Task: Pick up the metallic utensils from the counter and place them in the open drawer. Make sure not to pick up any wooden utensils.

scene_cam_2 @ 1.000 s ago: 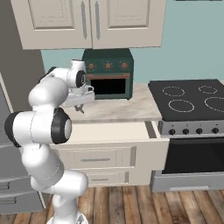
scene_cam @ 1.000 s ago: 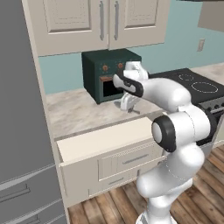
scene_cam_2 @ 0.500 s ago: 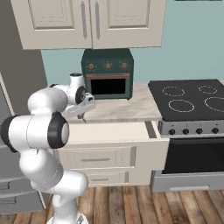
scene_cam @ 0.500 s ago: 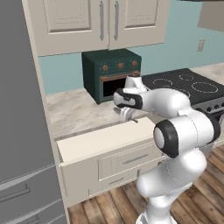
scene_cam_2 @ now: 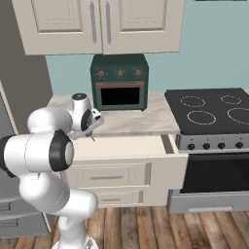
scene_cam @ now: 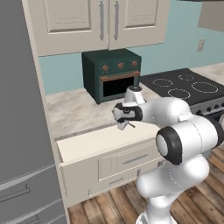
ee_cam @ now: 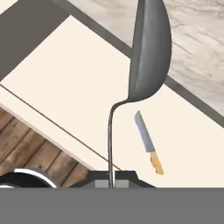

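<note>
My gripper [ee_cam: 112, 183] is shut on the thin handle of the grey metal spoon [ee_cam: 151, 48], whose bowl points away from the hand. It hangs above the open drawer [ee_cam: 74, 83], near the counter's [ee_cam: 197, 43] front edge. The small knife [ee_cam: 148, 142], with a steel blade and an orange-tan handle, lies flat on the drawer floor below the spoon. In the left base view the gripper [scene_cam: 123, 122] hovers over the drawer's [scene_cam: 96, 142] back right part. The right base view shows the gripper [scene_cam_2: 91, 131] above the drawer's [scene_cam_2: 126, 146] left side. The wooden utensils are out of view.
A dark green toaster oven [scene_cam: 111, 74] stands at the back of the counter [scene_cam: 74, 109]. A black stove [scene_cam: 183, 85] borders the counter on the right and a grey fridge [scene_cam: 19, 131] on the left. Cream wall cabinets [scene_cam: 100, 22] hang overhead.
The arm has swung down and forward from over the counter in front of the oven to above the open drawer, carrying the spoon with it. The gripper stayed shut.
</note>
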